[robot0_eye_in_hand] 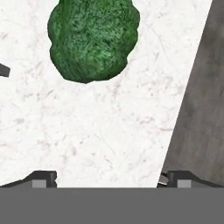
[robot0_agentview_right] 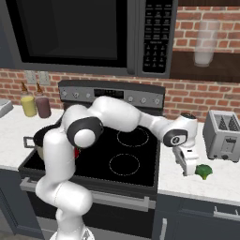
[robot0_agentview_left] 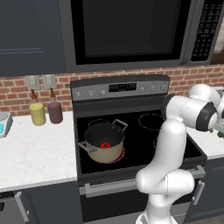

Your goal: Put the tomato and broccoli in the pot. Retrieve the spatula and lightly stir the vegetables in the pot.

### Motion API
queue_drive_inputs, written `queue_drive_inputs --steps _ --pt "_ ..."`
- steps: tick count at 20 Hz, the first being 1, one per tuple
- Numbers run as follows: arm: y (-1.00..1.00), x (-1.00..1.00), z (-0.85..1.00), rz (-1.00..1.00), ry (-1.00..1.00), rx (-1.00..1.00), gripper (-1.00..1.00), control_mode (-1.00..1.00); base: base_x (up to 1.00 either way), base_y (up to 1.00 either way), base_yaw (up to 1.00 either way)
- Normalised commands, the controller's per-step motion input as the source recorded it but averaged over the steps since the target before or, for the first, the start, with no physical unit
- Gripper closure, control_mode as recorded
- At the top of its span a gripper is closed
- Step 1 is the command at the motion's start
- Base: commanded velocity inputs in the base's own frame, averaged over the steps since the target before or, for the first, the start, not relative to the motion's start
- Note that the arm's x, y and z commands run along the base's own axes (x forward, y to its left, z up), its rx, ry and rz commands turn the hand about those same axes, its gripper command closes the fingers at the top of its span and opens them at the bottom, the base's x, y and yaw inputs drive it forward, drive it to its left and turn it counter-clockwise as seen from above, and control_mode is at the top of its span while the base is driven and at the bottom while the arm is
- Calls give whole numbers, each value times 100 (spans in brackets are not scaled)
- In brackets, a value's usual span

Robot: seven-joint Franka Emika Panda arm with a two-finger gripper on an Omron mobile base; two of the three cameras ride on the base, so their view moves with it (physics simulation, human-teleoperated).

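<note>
- Broadly, the stove (robot0_agentview_right: pixel 93 159) lies well off to the side of the fingers, its dark glass top ending at the white bench (robot0_agentview_right: pixel 206 187) over which the hand works.
- On that stove sits the pot (robot0_agentview_left: pixel 104 142), far from the fingers, on a front burner; it is upright with its mouth free, and its grey loop handles stick out on both sides.
- Behind the hand, at the back of the bench, stands a toaster (robot0_agentview_right: pixel 224 135), apart from the fingers and not in their way.
- Next, the gripper (robot0_agentview_right: pixel 187 164) hangs low over the bench with its fingers (robot0_eye_in_hand: pixel 43 178) spread as wide as they go and nothing between them.
- Just ahead of the fingers lies the broccoli (robot0_agentview_right: pixel 203 171), resting on the bench; in the hand view it sits beyond the tips, near but not between them and not touched.
- Smallest, the tomato (robot0_agentview_left: pixel 105 145) shows as a red spot on the pot's dark floor, so I judge that half of the loading is done.
- The step in hand is the reach for the broccoli: the next move calls for bringing the fingers forward and down until they straddle the floret, then closing on it.
- I do not see the spatula, so the stirring step looks a good way off.
</note>
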Motion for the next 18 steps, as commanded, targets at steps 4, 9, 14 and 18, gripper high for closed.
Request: queue_drive_inputs --steps 4,9,14,18 --pt "-17 13 0 0 -1 4 -100 -100 0 0 0" --pt "-17 11 0 0 -1 2 -100 -100 0 0 0" --pt "-21 7 0 0 0 0 -100 -100 0 0 0" --pt "-21 1 -2 0 -2 0 -100 -100 0 0 0"
